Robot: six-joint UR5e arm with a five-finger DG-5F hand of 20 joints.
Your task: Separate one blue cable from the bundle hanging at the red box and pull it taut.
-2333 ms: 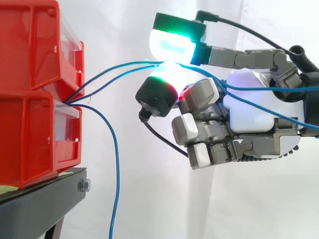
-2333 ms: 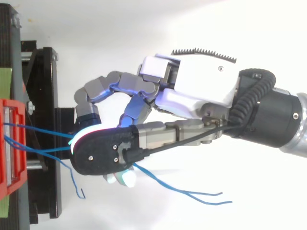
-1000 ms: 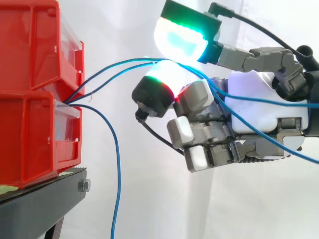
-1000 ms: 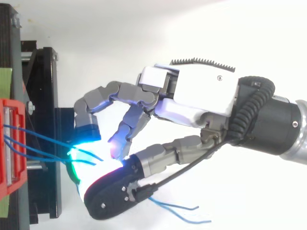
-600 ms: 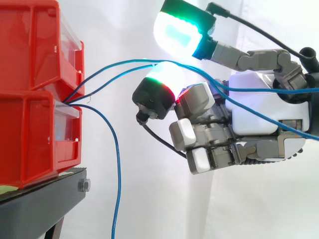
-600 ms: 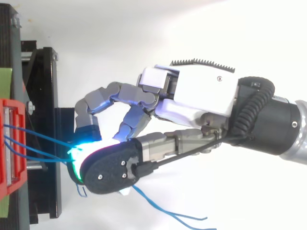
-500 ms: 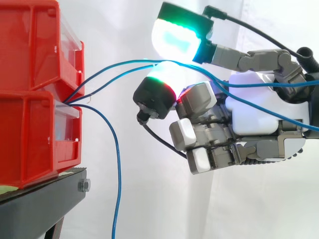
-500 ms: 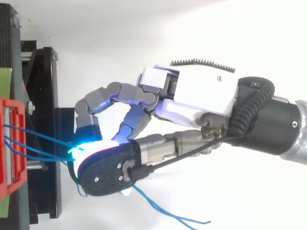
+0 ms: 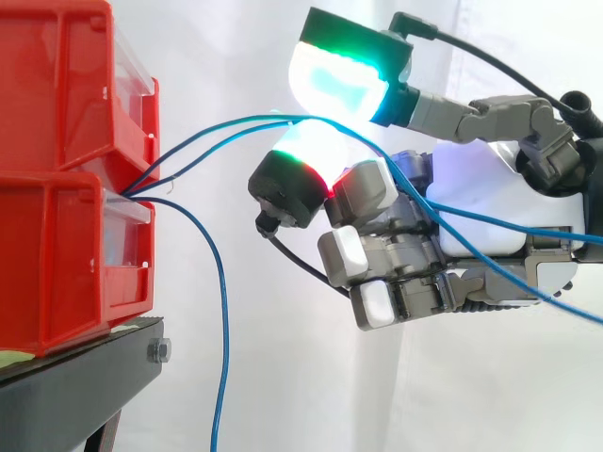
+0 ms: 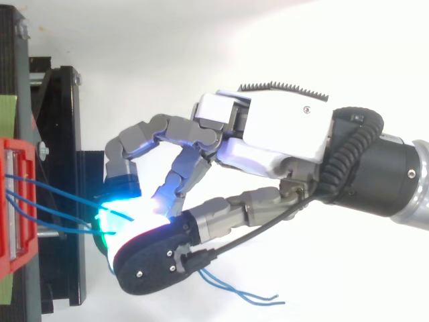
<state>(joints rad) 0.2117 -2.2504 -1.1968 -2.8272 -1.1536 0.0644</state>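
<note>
**Hand Pinches Two Blue Cables by the Red Bins**

The hand [image 9: 480,184] reaches in from the right with its palm turned sideways. Its thumb pad [image 9: 339,80] glows white and green up high. A finger pad [image 9: 303,151] sits right under it. Two blue cables [image 9: 226,122] come out of the red bins [image 9: 57,188], rise in a curve and pass between those two pads, which are closed on them. The other fingers [image 9: 353,254] are curled in below. A third cable [image 9: 223,311] hangs loose from the bins, down past the black stand [image 9: 75,377].

A black stand [image 9: 75,388] with a bolt [image 9: 158,351] stands before a white curtain [image 9: 236,56].
</note>
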